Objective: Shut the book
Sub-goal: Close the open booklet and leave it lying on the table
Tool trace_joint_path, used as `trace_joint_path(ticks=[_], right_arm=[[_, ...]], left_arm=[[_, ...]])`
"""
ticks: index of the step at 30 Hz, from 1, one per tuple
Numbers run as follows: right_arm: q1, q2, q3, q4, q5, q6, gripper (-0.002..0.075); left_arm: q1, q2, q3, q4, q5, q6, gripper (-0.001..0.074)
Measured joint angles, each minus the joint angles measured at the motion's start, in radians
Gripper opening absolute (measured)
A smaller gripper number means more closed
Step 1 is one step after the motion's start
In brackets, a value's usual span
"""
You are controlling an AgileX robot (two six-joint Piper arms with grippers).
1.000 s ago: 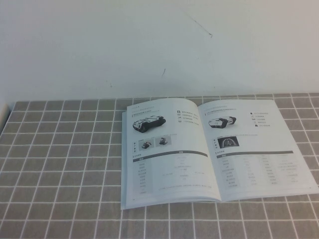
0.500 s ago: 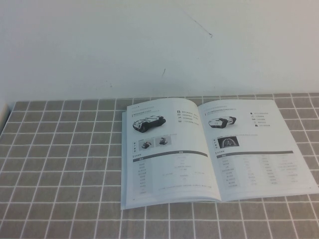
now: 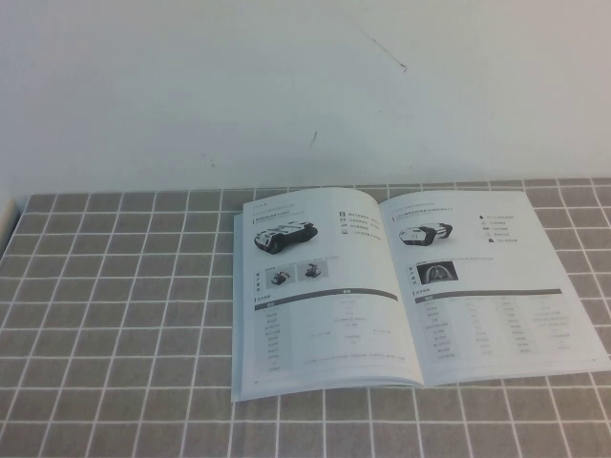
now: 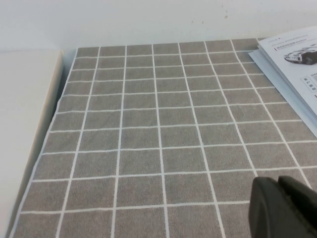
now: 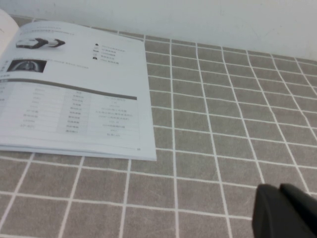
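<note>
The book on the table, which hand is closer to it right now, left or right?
Right, probably. The right hand sits just off the near right corner of the book; the left hand hangs farther out, past its left edge, over the tablecloth.

Only a dark tip of the left gripper (image 4: 283, 208) shows in its wrist view, cut off by the frame's edge, over the cloth (image 3: 124, 315) well to the left of the book (image 3: 410, 286). The right gripper (image 5: 286, 210) is cropped the same way, over the cloth near the book's right page. Each wrist view cuts off part of the book, and its print is too small to read in any view.
</note>
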Motion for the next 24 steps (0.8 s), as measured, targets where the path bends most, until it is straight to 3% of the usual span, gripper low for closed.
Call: trace_joint_path(ticks=[6, 18, 24], right_arm=[[0.000, 0.000, 0.007, 0.000, -0.129, 0.000, -0.0003], [0.000, 0.000, 0.007, 0.000, -0.839, 0.000, -0.0003], [0.000, 0.000, 0.007, 0.006, -1.104, 0.127, -0.0003]], left_arm=[[0.000, 0.000, 0.004, 0.000, -0.174, 0.002, -0.0004], [0.000, 0.000, 0.004, 0.000, -0.966, -0.005, -0.0004], [0.000, -0.002, 0.004, 0.000, -1.193, -0.009, -0.0004]])
